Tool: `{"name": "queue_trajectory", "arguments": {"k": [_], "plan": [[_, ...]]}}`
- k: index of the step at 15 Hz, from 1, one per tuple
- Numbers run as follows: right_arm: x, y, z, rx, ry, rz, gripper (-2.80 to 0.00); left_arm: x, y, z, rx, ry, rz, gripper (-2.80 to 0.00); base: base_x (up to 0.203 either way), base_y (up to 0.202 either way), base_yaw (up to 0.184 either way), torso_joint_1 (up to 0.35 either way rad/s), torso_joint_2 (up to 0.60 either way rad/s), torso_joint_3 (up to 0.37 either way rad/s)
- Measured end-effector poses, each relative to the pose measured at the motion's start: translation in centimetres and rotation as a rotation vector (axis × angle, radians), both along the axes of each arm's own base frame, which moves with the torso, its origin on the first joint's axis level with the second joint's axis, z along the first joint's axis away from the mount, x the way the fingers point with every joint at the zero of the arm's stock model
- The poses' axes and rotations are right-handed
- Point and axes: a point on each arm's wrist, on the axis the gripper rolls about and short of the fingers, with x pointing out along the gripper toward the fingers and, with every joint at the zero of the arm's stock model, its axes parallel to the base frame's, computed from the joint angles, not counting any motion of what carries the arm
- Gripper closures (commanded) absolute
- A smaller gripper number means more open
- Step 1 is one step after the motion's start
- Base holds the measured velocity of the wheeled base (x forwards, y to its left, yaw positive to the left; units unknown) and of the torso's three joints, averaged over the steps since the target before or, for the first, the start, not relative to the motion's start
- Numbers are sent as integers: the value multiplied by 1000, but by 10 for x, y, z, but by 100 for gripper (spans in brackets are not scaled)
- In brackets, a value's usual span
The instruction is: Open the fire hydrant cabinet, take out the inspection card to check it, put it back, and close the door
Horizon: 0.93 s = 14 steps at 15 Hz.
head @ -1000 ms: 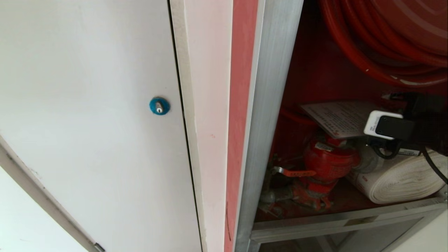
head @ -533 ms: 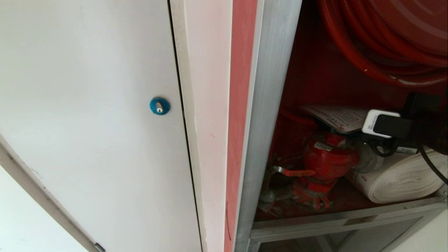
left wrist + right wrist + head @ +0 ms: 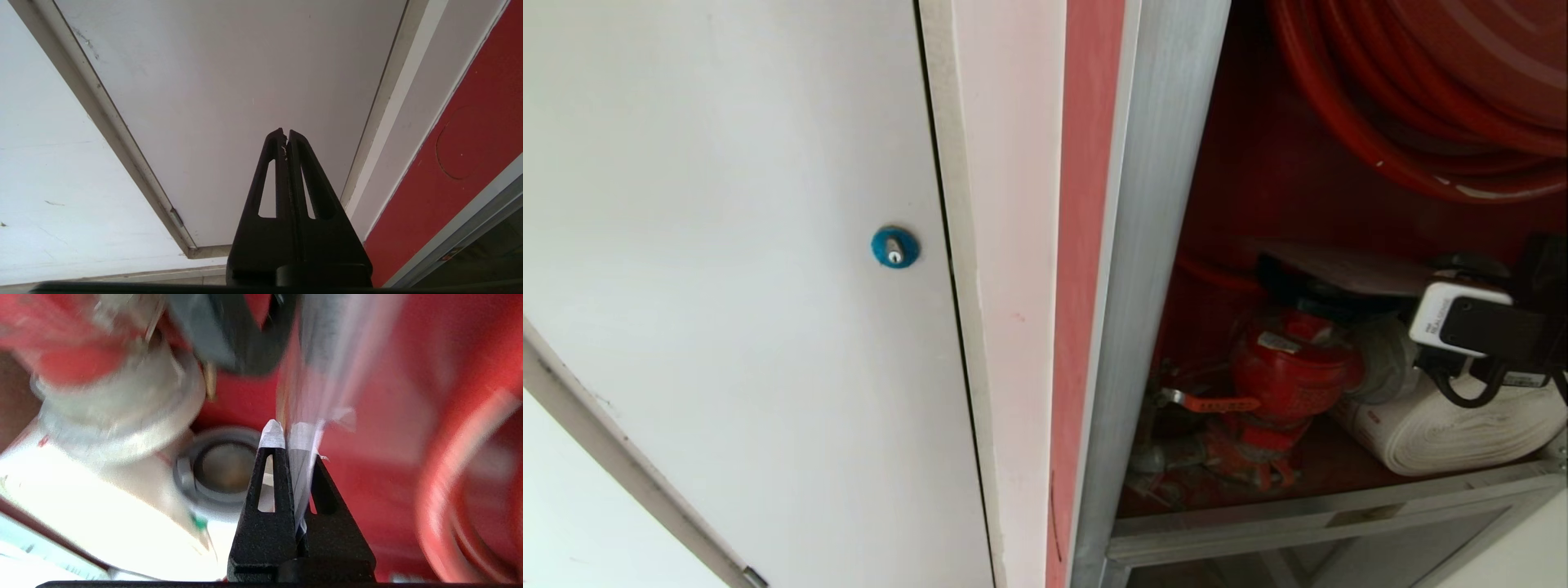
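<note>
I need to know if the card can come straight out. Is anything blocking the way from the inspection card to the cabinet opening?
Nothing visible does. The right gripper is shut on the inspection card above the red valve, and the cabinet front stands open toward the robot.

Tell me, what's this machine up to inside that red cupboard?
The fire hydrant cabinet stands open. The right gripper is shut on the inspection card, reaching in above the red valve and white rolled hose. The left gripper hangs idle, shut, by a white door.

White panel door [image 3: 727,245], blue round lock [image 3: 895,247]; pale wall strip [image 3: 1005,286], evenly lit
</note>
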Motion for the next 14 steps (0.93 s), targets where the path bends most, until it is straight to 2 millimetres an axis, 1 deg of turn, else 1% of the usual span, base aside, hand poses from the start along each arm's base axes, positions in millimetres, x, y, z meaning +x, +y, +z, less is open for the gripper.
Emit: {"name": "queue_trajectory", "arguments": {"k": [6,8,11,13,14], "plan": [[-59,-2,9,11,-103,32,0,0,0,0,0,0,0,0,0,0,0,0,0,0],[-81,-3,9,26,-105,45,0,0,0,0,0,0,0,0,0,0,0,0,0,0],[-112,-3,10,84,-118,68,0,0,0,0,-1,0,0,0,0,0,0,0,0,0],[-131,-3,11,174,-120,122,0,0,0,0,-1,0,0,0,0,0,0,0,0,0],[-136,-3,11,216,-113,142,0,0,0,0,0,0,0,0,0,0,0,0,0,0]]}}
